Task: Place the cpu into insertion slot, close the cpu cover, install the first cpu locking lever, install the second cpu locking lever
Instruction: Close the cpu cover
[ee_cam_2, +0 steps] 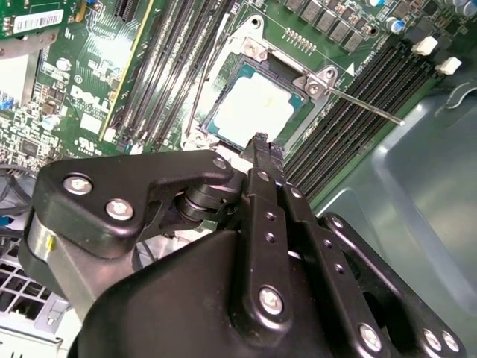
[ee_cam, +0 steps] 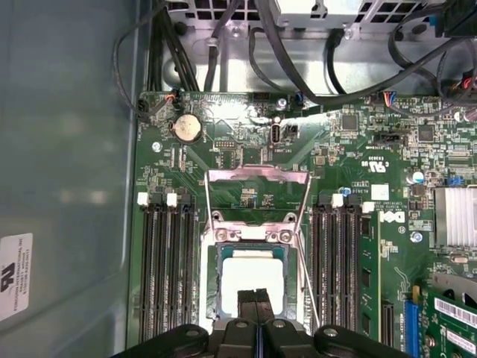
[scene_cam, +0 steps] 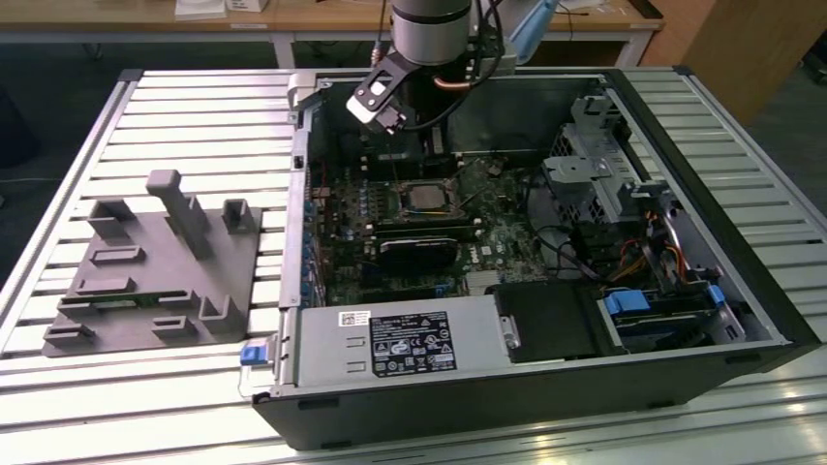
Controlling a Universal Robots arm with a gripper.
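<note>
The cpu [ee_cam: 253, 277] lies flat in the insertion slot [ee_cam: 211, 298], its pale silver face up, and it appears in both wrist views [ee_cam_2: 250, 112]. The cpu cover [ee_cam: 257, 176] is swung back from its hinge, with green board showing through its cut-out. Two thin locking levers [ee_cam: 211, 216] [ee_cam: 306, 257] run along the socket's sides, and one lever [ee_cam_2: 365, 104] sticks out free. My gripper [ee_cam: 256, 300] hovers above the cpu's edge, its black fingers [ee_cam_2: 262, 179] pressed together with nothing between them. In the exterior view the arm [scene_cam: 433, 29] hangs over the far end of the open case, beyond the socket [scene_cam: 427, 199].
Black memory slots [ee_cam: 162, 268] flank the socket on both sides. A graphics card [scene_cam: 416, 254] sits on the near side of the socket. Cables [ee_cam: 298, 67] and a drive cage [scene_cam: 595, 174] crowd the case. A grey fixture [scene_cam: 155, 271] stands on the slatted table at the exterior view's left.
</note>
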